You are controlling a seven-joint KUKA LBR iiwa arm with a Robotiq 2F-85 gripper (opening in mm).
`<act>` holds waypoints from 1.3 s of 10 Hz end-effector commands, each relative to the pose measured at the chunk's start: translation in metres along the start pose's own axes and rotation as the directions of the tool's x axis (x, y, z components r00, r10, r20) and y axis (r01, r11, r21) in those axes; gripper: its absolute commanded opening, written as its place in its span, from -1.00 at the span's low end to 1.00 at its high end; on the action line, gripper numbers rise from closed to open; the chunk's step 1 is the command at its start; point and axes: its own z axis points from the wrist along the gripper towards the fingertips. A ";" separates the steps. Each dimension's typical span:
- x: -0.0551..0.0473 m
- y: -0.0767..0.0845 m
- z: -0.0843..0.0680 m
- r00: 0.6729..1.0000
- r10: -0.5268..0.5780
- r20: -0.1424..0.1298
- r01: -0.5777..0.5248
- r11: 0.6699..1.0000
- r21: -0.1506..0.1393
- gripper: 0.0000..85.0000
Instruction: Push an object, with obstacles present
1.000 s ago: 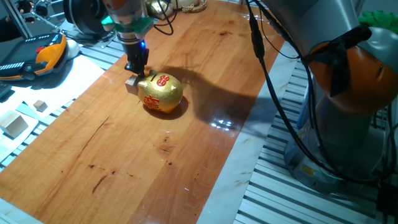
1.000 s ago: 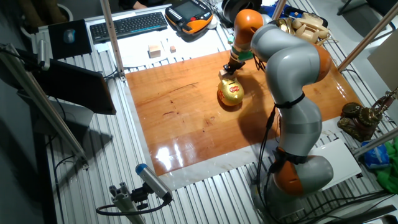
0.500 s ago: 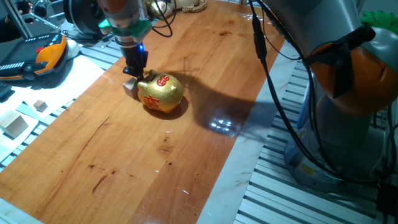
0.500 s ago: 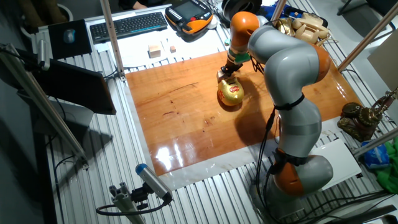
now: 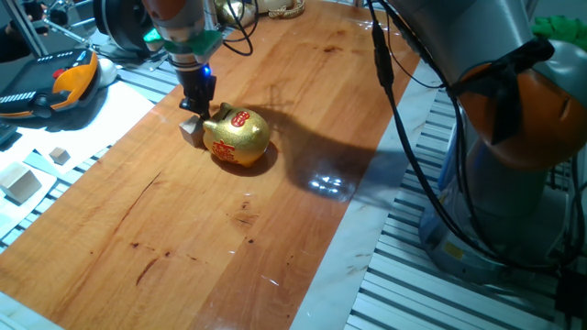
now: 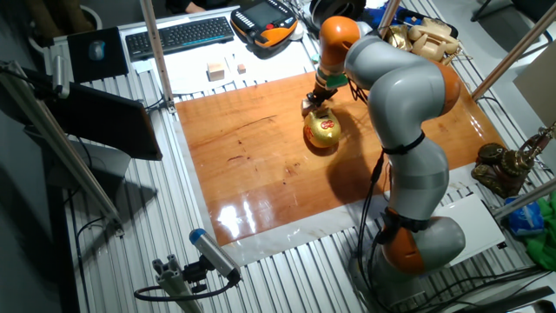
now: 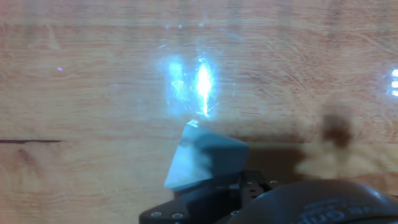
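The object, a small pale wooden cube (image 5: 191, 127), lies on the wooden table (image 5: 183, 229) right at the snout end of the obstacle, a shiny golden piggy bank (image 5: 238, 137) with red markings. My gripper (image 5: 196, 103) stands upright with its dark fingers together, tips down against the cube's far side. From the other fixed view, the gripper (image 6: 317, 94) is just behind the cube (image 6: 307, 107) and the piggy bank (image 6: 322, 130). In the hand view the cube (image 7: 202, 155) sits tilted just above the hand's dark body (image 7: 280, 202).
A larger wooden block (image 5: 20, 183) and a tiny cube (image 5: 59, 155) lie on the white sheet off the table's left edge. An orange-and-black pendant (image 5: 55, 82) and a keyboard (image 6: 178, 35) sit beyond. The arm's base (image 6: 417, 243) stands at the right.
The gripper has shifted a little left and toward the camera in the one fixed view, and the cube has slid with it along the piggy bank's snout. The piggy bank stays put.
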 end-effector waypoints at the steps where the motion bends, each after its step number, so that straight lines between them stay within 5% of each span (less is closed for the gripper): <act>1: -0.001 -0.001 -0.001 1.000 0.003 -0.002 -0.003 1.000 -0.002 -1.00; 6: -0.002 0.001 0.002 1.000 0.027 0.004 -0.027 0.999 -0.019 -1.00; 13: -0.008 -0.008 -0.004 1.000 0.009 -0.003 -0.009 1.000 0.012 -1.00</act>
